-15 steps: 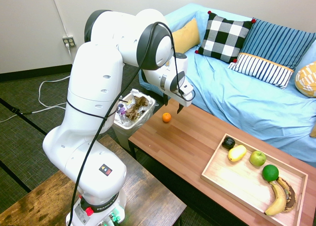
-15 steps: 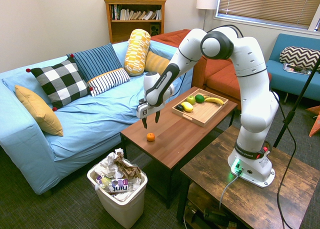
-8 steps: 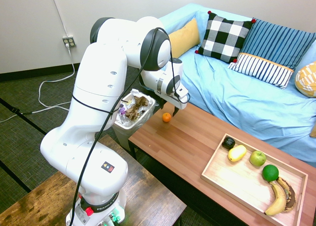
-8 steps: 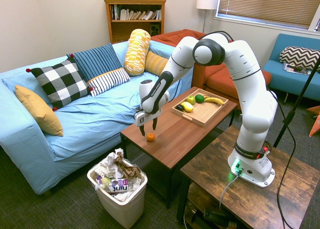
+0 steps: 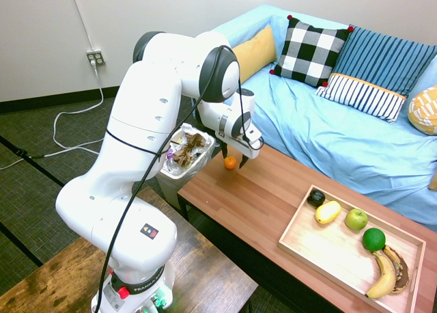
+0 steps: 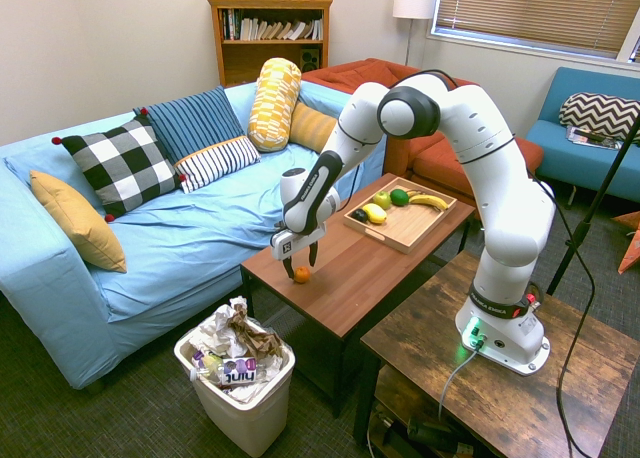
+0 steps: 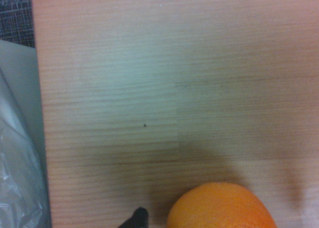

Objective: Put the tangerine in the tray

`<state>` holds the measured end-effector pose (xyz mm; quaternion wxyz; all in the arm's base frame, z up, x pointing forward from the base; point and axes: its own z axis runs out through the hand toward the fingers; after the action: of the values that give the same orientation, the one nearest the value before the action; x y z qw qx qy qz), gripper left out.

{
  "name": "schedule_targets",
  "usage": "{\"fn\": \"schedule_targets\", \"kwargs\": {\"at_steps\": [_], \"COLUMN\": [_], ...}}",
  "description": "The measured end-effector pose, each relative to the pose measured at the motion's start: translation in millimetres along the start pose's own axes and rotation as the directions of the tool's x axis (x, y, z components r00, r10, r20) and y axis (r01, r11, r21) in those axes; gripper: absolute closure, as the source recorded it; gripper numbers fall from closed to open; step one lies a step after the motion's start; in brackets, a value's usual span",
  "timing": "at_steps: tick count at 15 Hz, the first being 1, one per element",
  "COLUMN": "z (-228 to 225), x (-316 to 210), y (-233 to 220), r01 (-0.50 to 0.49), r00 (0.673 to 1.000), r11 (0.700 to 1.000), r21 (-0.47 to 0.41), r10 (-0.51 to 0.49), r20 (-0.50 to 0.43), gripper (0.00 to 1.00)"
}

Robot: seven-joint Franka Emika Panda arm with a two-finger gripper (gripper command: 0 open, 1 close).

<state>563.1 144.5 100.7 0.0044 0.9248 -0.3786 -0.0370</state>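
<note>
Beyond the surface (image 5: 273, 202), a sofa (image 5: 287, 108) draped in light blue runs along the wall, with cushions on it. Inspected from left to right in the first exterior view, the items are as follows. At the left, a white bin (image 5: 183, 164) lined with a bag and holding crumpled waste stands just beside the near-left end of the surface. Next, the tangerine (image 5: 231, 162) rests on the surface near that end, outside the tray. The jaws (image 5: 235, 160) are lowered about it, standing apart, one on either side; no grip is seen, and whether either one touches the peel cannot be told. Well apart, towards the other end, is the tray (image 5: 298, 223). It carries a dark fruit (image 5: 316, 197), a lemon (image 5: 328, 212), an apple (image 5: 356, 219), a lime (image 5: 373, 239) and bananas (image 5: 384, 275).

Assessment: the step in hand is judged to be the pick, at the point of lining up for the grasp. The next move calls for settling low enough around the fruit's middle, then closing evenly. Being round, it could roll if caught high or off-centre, and the bin side offers no barrier.
</note>
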Motion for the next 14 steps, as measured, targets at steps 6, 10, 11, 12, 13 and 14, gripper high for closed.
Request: {"fn": "schedule_targets", "kwargs": {"at_steps": [6, 10, 11, 12, 13, 14], "z": [3.1, 6.7, 7.4, 7.2, 6.8, 5.9], "x": [-1.5, -2.6, -3.5, -3.6, -3.1, -2.1], "y": [-3.1, -2.5, -3.1, -3.7, -3.8, -3.9], "r01": [-0.001, 0.003, 0.004, 0.003, 0.001, -0.002], "r00": [1.000, 1.000, 1.000, 1.000, 1.000, 1.000], "r11": [1.000, 1.000, 1.000, 1.000, 1.000, 1.000], "r21": [0.002, -0.003, -0.003, -0.002, 0.000, 0.001], "r10": [0.001, -0.003, -0.004, -0.003, -0.001, 0.002], "r20": [0.005, 0.008, 0.009, 0.009, 0.009, 0.008], "gripper": [1.00, 1.00, 1.00, 1.00, 1.00, 1.00]}}
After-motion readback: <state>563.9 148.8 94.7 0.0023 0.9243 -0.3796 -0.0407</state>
